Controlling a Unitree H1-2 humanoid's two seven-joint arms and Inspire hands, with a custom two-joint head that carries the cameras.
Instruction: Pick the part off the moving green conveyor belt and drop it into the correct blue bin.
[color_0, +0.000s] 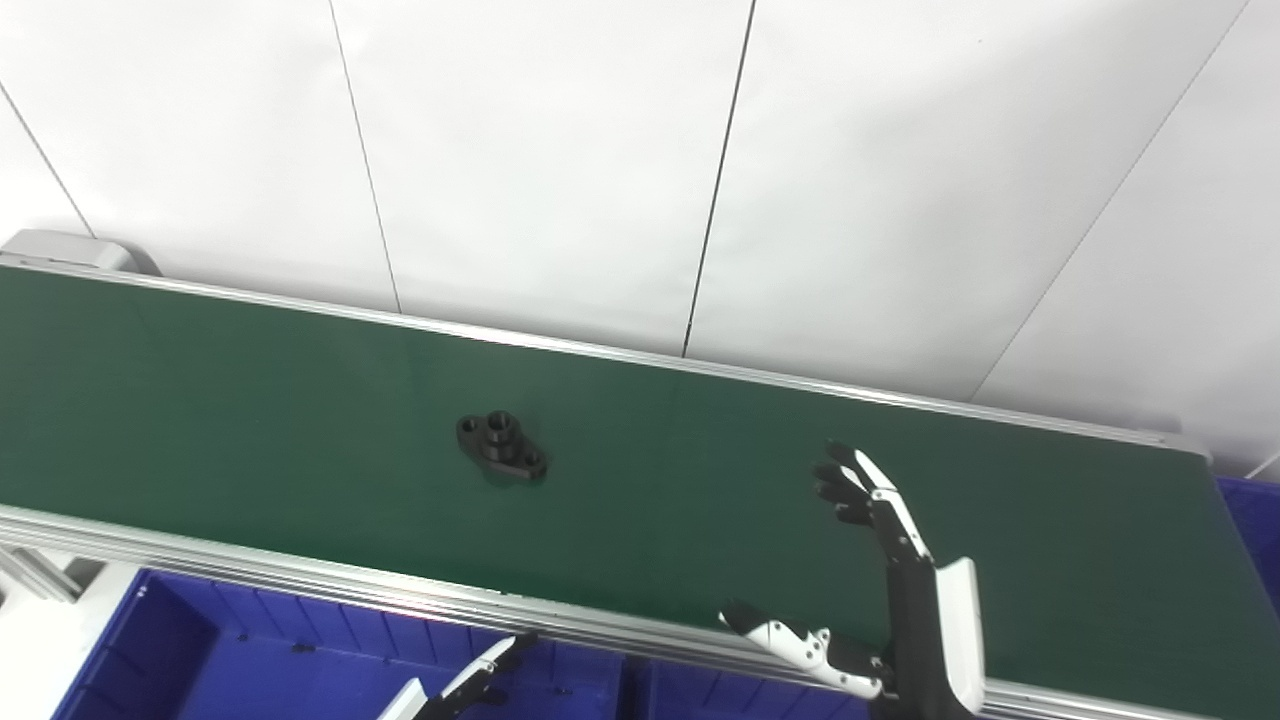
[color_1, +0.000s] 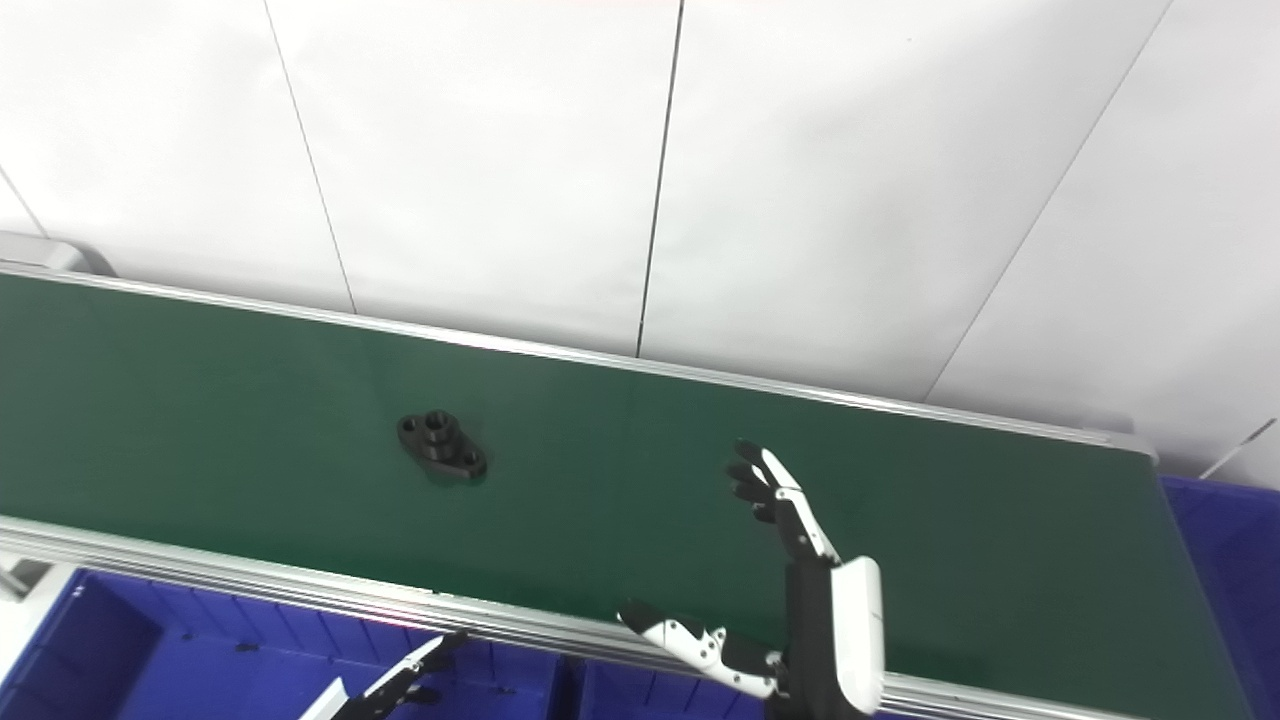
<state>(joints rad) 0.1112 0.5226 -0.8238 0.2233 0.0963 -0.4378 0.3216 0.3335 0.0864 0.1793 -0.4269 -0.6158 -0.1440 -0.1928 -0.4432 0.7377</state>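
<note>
1. Left hand (color_0: 455, 692) sat low at the bottom edge, over the blue bin (color_0: 250, 660) in front of the belt; only a few fingers showed, so couldn't tell whether it was open or shut; nothing visibly held.
2. Part (color_0: 502, 447) lay flat on the green conveyor belt (color_0: 250, 400), roughly mid-width, left of centre in both views, well apart from either hand; a black flanged piece w/ a raised bored boss in the middle and a holed ear at each end.
3. Handling, judged from looks: prob. metal or hard plastic, stiff, not fragile, smallish but dense for its size; smooth dark finish could be slippery; low flange gives little edge to get under on a flat belt.
4. Best hold, I'd say: pinch the raised boss from above w/ thumb vs. fingers, or span the narrow waist of the flange; ears are thin and likely to pivot.
5. Right hand (color_0: 880, 590) stood above the belt's near side, fingers (color_0: 860, 480) spread and pointing away, thumb swung out to the left; wide open, empty.
6. Another blue bin (color_0: 1250, 520) showed at the belt's right end; which one is correct can't be told.
</note>
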